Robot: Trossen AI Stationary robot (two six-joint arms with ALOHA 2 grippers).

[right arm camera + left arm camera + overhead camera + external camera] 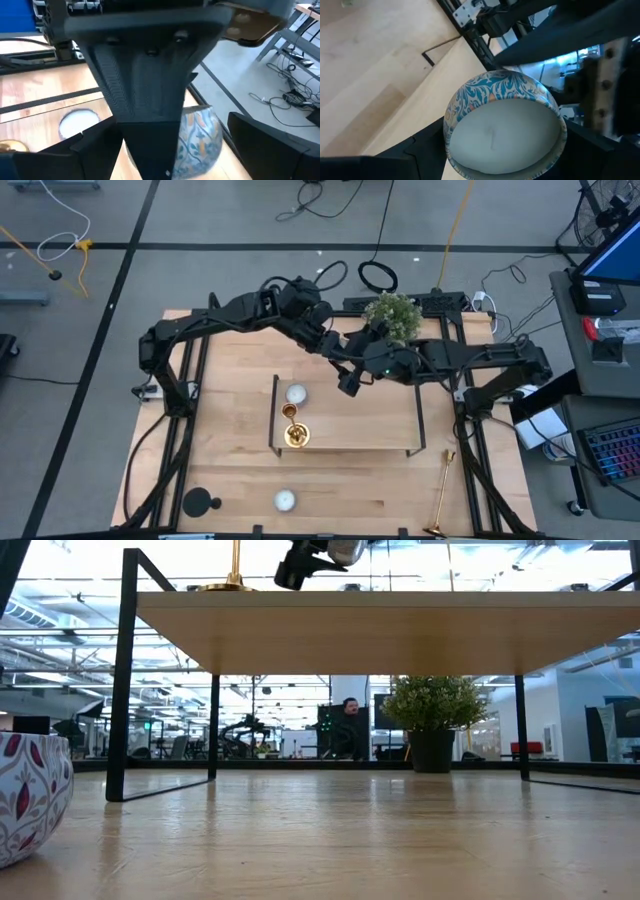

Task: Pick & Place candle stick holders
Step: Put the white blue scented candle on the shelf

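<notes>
one gold candlestick (293, 430) stands upright on the left end of the long wooden stand (350, 442). a second gold candlestick (441, 492) lies on its side on the desk (230, 470), near right and well apart from the stand. the short black holder (200, 502) sits at the near left corner.

neither arm is on a holder. above the far side of the stand, the left pincer (502, 155) is clenched round a blue patterned candle (505, 130) and holds it in the air. the right pincer (182, 150) faces it close by, fingers spread wide and empty.

the candle looks like a side job. it should be set down clear of the upright candlestick, which would tip easily. the lying candlestick seems best suited to the right arm: grip the thin stem close to the base, lift it level, then stand it on a bare part of the stand.

count: three holders, two gold and one black; two white-wax candles, one on the stand (296, 393) and one in a red-patterned jar on the near desk (285, 499), plus the blue one; one stand; one potted plant (390, 315) at the far edge.
</notes>
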